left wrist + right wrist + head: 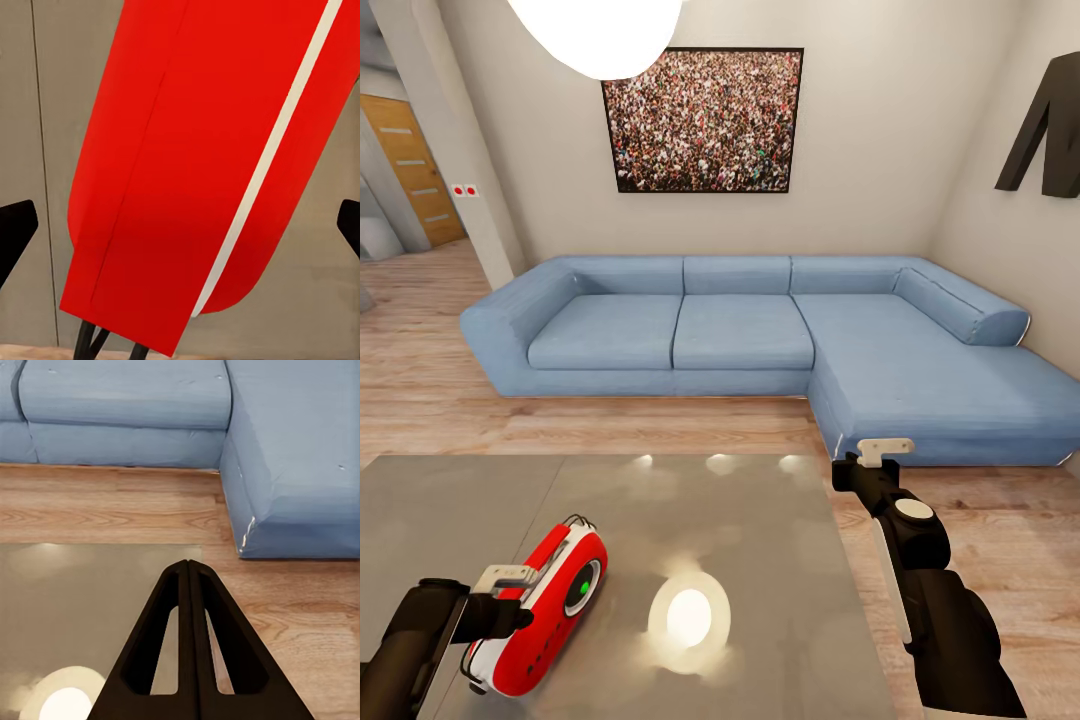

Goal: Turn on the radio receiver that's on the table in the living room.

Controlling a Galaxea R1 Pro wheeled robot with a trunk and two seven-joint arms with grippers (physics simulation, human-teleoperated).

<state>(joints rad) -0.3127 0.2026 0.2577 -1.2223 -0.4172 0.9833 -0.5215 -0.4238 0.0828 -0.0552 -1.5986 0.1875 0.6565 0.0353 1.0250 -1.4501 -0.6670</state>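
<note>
The red radio receiver (545, 610) with white sides lies tilted near the front left of the glossy grey table (760, 520), its round grey dial (582, 588) with green centre facing right. My left gripper (515, 582) is at the radio's handle end. In the left wrist view the radio's red body (187, 150) lies close in front of the left gripper (180, 229), which is open, its black fingertips (15, 232) spread wide and apart from the radio. My right gripper (882, 452) hovers over the table's right edge; its fingers (187, 607) are pressed together, shut on nothing.
A blue L-shaped sofa (760, 330) stands beyond the table across a strip of wood floor (610, 425). A framed crowd picture (703, 120) and a dark letter N (1050, 130) hang on the walls. A lamp's reflection (688, 615) glares on the tabletop.
</note>
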